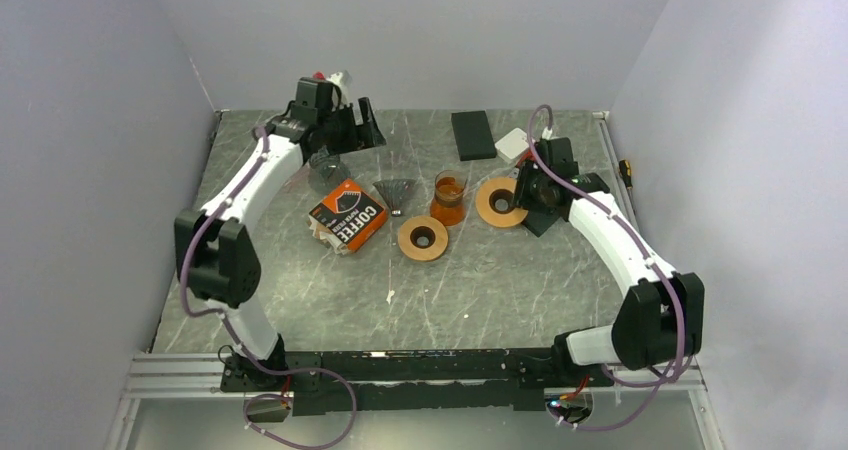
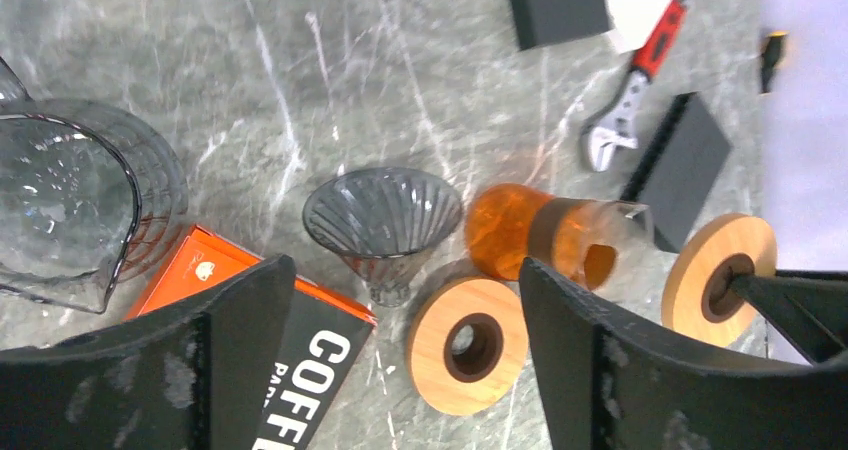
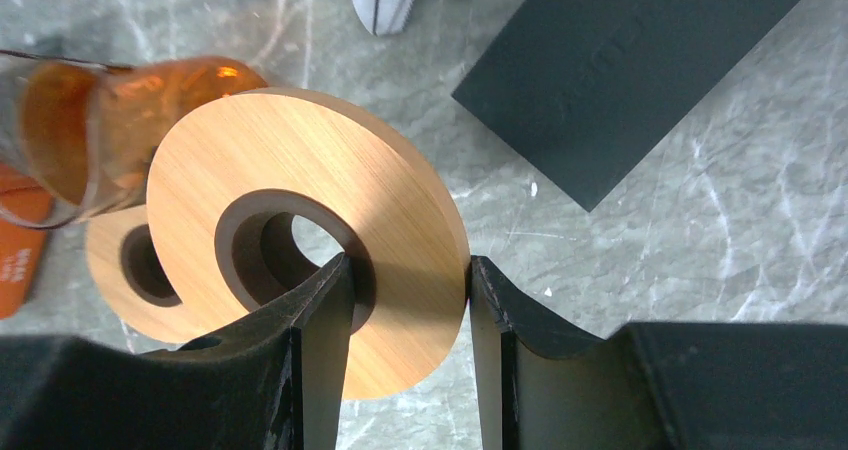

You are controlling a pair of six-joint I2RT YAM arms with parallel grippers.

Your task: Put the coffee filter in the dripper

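Wooden rings are counted at two: a flat ring [image 1: 422, 238] on the table [image 1: 480, 290] and a held ring [image 3: 300, 230], tilted and pinched at its rim by the right gripper [image 3: 408, 270], with one finger through the hole. One ribbed dripper [image 2: 385, 220] is seen, apparently on its side, at 2 o'clock of the one orange filter box [image 1: 347, 216]. One amber cup [image 1: 449, 198] is at the dripper's 3 o'clock. One carafe [image 2: 60, 205] and two black blocks [image 2: 560, 5] [image 2: 685, 165] are noted. The left arm is stretched to the table's 11 o'clock. The left gripper [image 2: 405, 270] is pointed down, fingers spread wide, nothing between them.
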